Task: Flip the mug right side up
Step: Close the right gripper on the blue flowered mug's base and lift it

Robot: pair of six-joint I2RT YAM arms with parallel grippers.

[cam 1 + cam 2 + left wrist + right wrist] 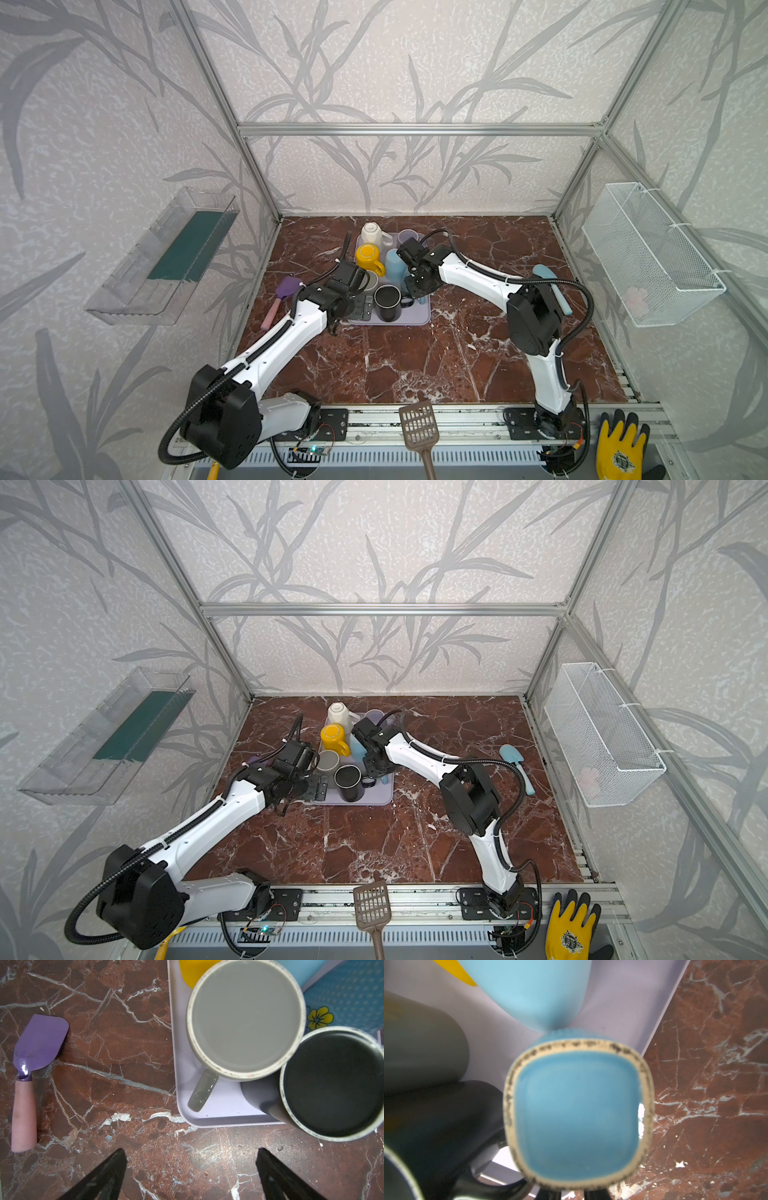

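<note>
A blue mug (577, 1109) with a dotted side and a yellow flower (342, 997) stands base up on the lavender tray (419, 318). Its squarish unglazed foot fills the right wrist view. My right gripper (572, 1193) reaches down at its near edge, fingers (593, 1194) drawn close together under the base and closing on the mug; the handle is hidden. In both top views this gripper (415, 295) (376, 773) covers most of the mug. My left gripper (191, 1159) hangs open over bare marble just off the tray's corner (360, 307).
The tray also holds a grey mug (245, 1020) and a black mug (332, 1084), both base up, plus yellow (368, 255), white (372, 232) and light blue (395, 264) mugs. A purple spatula (39, 1043) lies left, a blue spatula (552, 286) right.
</note>
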